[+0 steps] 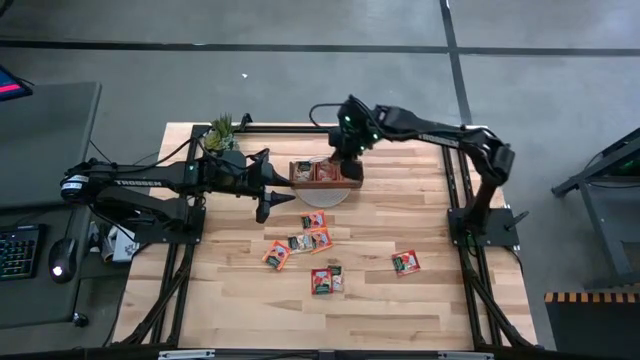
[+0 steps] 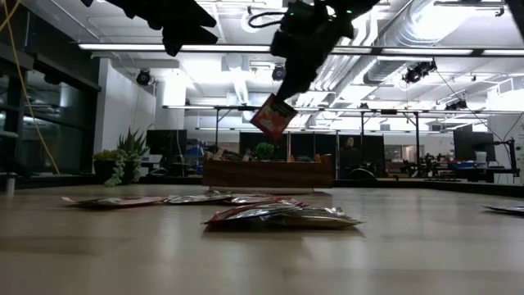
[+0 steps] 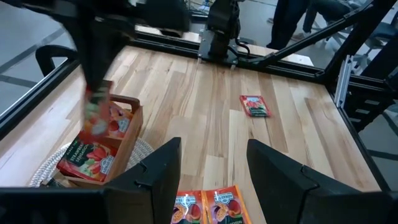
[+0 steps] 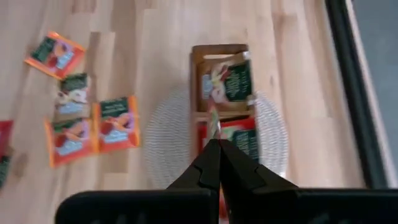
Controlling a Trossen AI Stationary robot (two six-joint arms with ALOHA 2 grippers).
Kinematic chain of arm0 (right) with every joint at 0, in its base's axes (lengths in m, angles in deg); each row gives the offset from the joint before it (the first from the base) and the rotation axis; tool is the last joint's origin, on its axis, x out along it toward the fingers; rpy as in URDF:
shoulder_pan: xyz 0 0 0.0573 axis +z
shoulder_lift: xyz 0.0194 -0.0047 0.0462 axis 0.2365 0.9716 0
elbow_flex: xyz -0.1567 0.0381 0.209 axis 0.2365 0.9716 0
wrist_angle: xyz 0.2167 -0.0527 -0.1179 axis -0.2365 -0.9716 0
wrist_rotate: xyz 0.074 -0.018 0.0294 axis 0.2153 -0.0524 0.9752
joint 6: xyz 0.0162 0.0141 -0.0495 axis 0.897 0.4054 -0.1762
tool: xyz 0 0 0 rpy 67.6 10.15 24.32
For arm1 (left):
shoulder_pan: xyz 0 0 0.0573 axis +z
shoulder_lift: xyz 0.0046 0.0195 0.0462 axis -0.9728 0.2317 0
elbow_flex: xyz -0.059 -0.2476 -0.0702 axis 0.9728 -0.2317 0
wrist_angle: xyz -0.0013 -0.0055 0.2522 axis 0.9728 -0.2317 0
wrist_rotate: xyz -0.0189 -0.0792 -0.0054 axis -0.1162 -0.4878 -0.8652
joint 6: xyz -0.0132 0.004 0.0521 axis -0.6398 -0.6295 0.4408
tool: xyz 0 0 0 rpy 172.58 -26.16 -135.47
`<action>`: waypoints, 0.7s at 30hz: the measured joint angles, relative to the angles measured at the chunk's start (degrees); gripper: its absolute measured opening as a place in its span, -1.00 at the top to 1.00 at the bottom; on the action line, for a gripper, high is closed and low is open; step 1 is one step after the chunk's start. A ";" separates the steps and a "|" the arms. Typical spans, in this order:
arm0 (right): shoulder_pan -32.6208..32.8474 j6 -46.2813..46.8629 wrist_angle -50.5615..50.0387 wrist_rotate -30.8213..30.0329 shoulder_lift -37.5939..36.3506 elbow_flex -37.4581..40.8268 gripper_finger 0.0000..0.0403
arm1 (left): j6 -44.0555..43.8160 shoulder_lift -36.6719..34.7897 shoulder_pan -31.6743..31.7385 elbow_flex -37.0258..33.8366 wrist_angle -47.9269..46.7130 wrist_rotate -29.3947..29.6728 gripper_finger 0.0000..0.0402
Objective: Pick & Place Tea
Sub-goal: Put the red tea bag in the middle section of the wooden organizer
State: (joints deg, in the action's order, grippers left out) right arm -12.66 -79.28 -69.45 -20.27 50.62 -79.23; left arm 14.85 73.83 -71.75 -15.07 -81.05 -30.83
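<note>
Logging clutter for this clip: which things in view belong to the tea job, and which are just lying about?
Job:
- right claw, shut on a tea sachet above the wooden tray
- sachets in the tray
- loose sachets on the table
- lone sachet
- left claw, open, waiting beside the tray

Lying about:
- potted plant
- round mat under the tray

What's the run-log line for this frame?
right gripper: shut on tea sachet, above tray | left gripper: open, empty, beside tray | loose sachets: on table
</note>
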 joint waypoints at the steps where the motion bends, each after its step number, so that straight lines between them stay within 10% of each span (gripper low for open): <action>1: -0.40 -1.63 -2.17 -0.05 1.42 -2.78 1.00 | -0.01 0.00 0.00 0.00 -0.01 0.01 0.10; 11: -1.83 -14.49 -20.66 -3.84 14.72 -25.85 1.00 | -0.18 -0.04 -0.01 0.00 -0.01 0.00 0.10; 21: -0.09 -15.03 -27.31 -4.91 20.14 -31.08 1.00 | -1.64 -0.04 0.00 0.00 -0.03 -0.02 0.10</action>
State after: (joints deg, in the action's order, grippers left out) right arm -12.75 -94.31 -96.75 -25.18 70.76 -110.31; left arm 13.20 73.79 -71.75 -15.07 -81.08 -30.85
